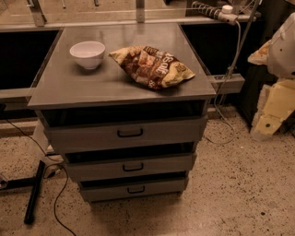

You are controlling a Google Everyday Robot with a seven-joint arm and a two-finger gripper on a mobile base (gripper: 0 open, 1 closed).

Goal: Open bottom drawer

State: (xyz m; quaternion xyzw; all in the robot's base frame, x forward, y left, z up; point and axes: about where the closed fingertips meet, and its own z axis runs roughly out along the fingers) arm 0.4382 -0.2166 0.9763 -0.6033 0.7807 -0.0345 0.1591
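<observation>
A grey metal cabinet (55, 87) stands in the middle of the camera view with three drawers. The bottom drawer (106, 191) has the narrowest front and a small black loop handle (136, 189) at its centre. Its front sits furthest back of the three, under a dark gap. My arm shows at the right edge as white and pale yellow parts. The gripper (269, 120) hangs there above the floor, well to the right of the drawers and touching nothing.
The mid-sized drawer (97, 169) and the widest drawer (83, 134) sit above. A white bowl (87, 54) and a crumpled chip bag (152, 66) lie on the cabinet top. A black bar (34, 191) and cables lie on the floor at left. A power strip (216, 11) is at back right.
</observation>
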